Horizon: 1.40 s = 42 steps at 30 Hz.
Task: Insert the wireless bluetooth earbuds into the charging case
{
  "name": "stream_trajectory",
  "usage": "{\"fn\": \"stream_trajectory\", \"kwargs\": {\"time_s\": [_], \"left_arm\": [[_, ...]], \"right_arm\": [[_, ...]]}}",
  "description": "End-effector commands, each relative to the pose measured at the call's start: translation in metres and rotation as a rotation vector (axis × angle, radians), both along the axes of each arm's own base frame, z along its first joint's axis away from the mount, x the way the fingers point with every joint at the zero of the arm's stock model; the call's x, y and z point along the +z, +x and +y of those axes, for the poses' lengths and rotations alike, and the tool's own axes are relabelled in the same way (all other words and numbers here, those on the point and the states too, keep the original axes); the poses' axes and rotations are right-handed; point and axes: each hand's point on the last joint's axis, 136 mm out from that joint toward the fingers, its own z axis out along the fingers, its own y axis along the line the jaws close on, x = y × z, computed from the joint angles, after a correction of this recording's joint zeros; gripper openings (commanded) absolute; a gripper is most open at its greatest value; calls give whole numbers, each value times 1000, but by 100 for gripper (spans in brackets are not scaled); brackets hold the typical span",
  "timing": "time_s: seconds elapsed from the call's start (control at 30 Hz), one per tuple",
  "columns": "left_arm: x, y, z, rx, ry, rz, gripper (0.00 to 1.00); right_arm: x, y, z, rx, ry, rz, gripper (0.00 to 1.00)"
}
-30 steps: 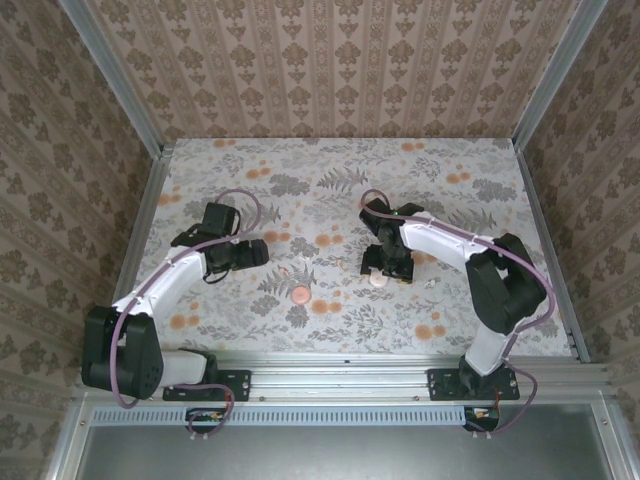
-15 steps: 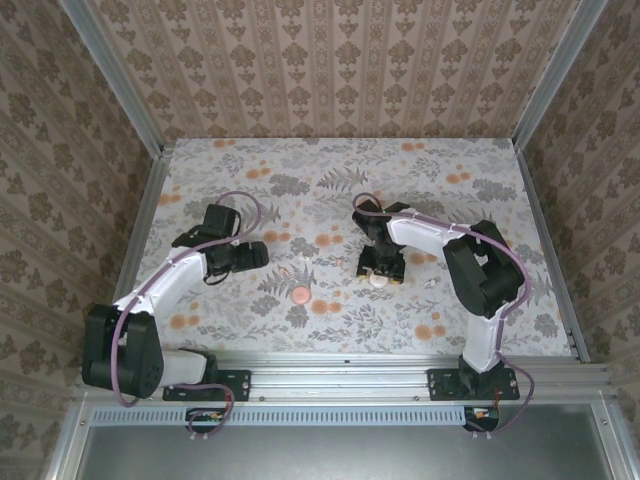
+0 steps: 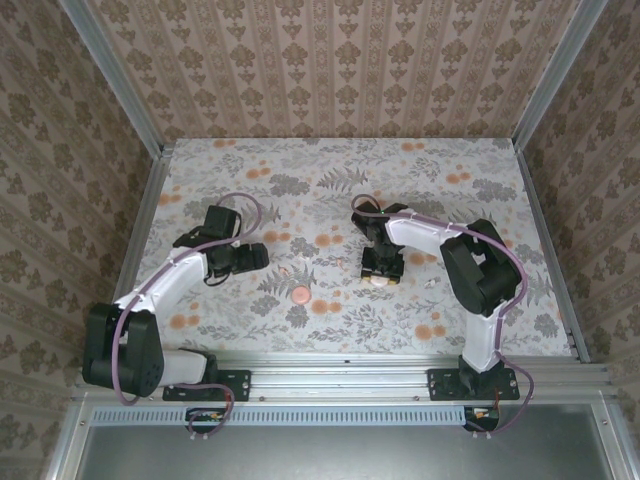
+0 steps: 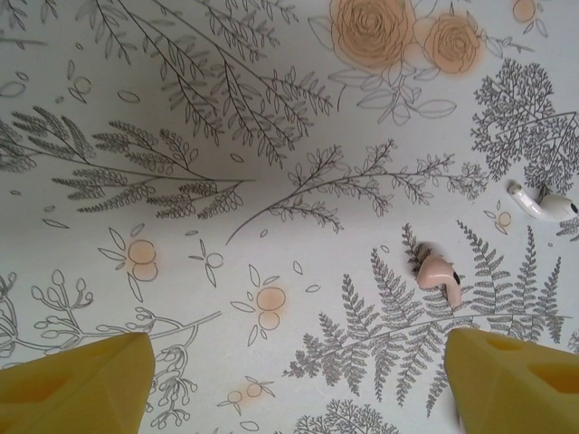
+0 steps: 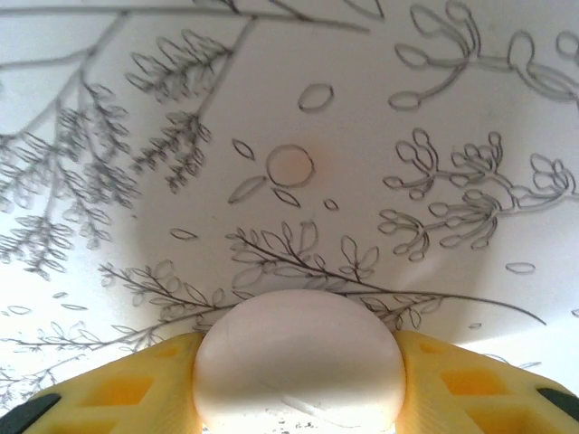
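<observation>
Pinching pale case in right claw (image 3: 383, 270) centre-right of overhead frame, with salmon case apart at lower centre and left claw (image 4: 298, 344) spread short of white earbud (image 4: 540, 203) at right edge of left wrist frame; probably pickup stage, next likely calling for left claw to shift across and bracket that tiny piece squarely.

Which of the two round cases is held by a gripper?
The paler case, clamped in the right gripper; the darker salmon case lies free on the table.
</observation>
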Motion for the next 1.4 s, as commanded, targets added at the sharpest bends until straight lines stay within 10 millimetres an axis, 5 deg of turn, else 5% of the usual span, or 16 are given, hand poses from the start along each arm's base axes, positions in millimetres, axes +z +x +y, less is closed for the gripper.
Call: {"fn": "stream_trajectory", "kwargs": {"time_s": [0.0, 0.37, 0.67, 1.37], "left_arm": [[3, -6, -9, -29, -50, -8, 83], [71, -5, -50, -232, -244, -417, 80], [122, -26, -69, -436, -290, -796, 79], [140, -58, -117, -755, -359, -976, 76]], "right_arm": [[26, 16, 4, -2, 51, -150, 45], [112, 39, 63, 63, 442, -499, 42], [167, 38, 91, 78, 705, -676, 41], [231, 20, 171, 185, 1063, -815, 41]]}}
